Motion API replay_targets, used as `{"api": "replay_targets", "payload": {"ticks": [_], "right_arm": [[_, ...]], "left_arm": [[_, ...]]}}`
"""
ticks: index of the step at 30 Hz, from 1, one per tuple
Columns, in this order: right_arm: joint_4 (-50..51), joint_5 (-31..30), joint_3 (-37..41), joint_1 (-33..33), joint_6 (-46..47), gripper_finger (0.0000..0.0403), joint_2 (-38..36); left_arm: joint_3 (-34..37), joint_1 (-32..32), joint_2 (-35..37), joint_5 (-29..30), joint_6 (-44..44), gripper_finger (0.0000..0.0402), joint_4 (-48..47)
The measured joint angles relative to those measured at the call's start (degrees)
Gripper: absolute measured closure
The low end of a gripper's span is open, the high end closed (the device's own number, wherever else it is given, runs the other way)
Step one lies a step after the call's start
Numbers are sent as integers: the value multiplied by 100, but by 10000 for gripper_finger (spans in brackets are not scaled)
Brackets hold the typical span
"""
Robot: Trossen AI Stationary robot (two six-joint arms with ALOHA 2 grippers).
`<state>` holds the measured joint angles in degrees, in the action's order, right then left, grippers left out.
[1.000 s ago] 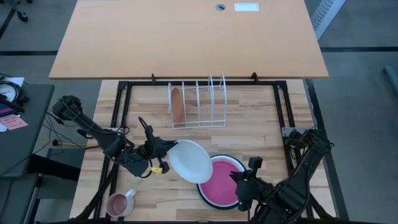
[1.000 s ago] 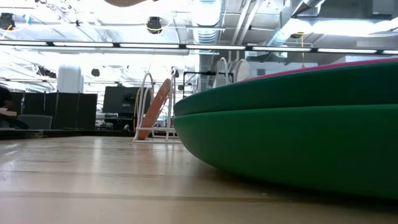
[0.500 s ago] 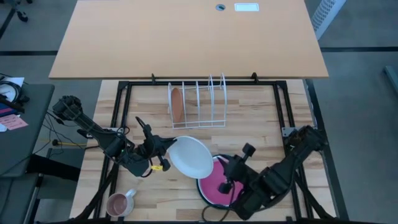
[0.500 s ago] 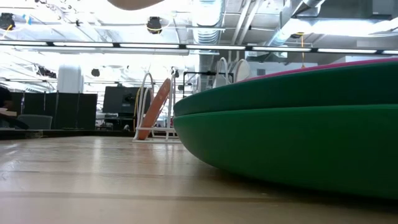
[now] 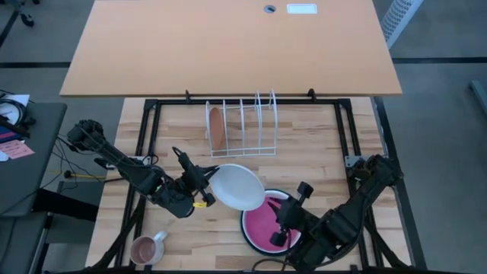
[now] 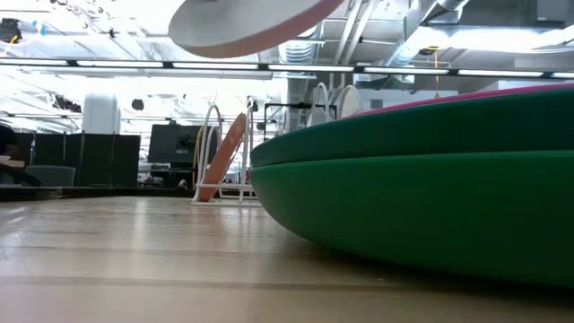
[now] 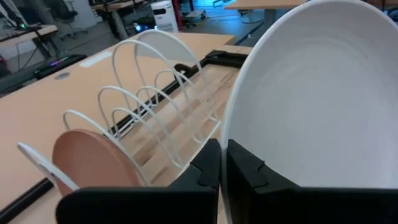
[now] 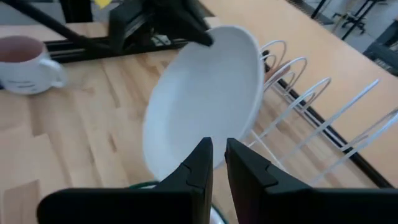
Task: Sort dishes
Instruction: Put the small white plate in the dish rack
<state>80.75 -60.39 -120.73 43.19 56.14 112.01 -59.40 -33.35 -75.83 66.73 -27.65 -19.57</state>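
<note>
My left gripper (image 5: 207, 195) is shut on a white plate (image 5: 237, 186) held above the table's middle, in front of the white wire rack (image 5: 242, 125). The plate also shows at the top of the low view (image 6: 251, 22). An orange-brown plate (image 5: 217, 128) stands on edge in the rack's left slot. A magenta pink plate (image 5: 262, 228) lies on a dark green plate (image 6: 421, 197) at the near right. My right gripper (image 5: 283, 228) hovers over the pink plate, fingers slightly open, holding nothing. My left gripper pinches the white plate's rim (image 7: 227, 134) between its two fingers, on the plate's left side, one finger on the hollow face and one on the underside. The fingers come about level from the table's left. The plate is lifted clear and tilted, reaching away from the fingers toward the right.
A small white mug (image 5: 144, 248) stands at the near left. The rack's right end holds another white plate. A black frame (image 5: 144, 144) runs around the wooden work surface.
My left gripper has carried the white plate a little toward the table's far right, toward the rack, and the plate has come into the top of the low view. My right arm has swung toward the table's left, over the pink plate.
</note>
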Motion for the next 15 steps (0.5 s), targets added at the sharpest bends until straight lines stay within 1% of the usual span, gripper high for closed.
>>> {"api": "replay_targets", "payload": {"ticks": [4,7,10,15], "right_arm": [[16,2,0,51,-2,350,0],[20,3,0,77,-4,339,0],[22,5,0,47,-7,314,0],[20,-13,0,12,-50,252,0]], "left_arm": [[0,34,4,12,333,401,298],[0,36,2,12,439,401,387],[0,36,6,-95,427,401,401],[0,36,4,-383,417,401,410]]}}
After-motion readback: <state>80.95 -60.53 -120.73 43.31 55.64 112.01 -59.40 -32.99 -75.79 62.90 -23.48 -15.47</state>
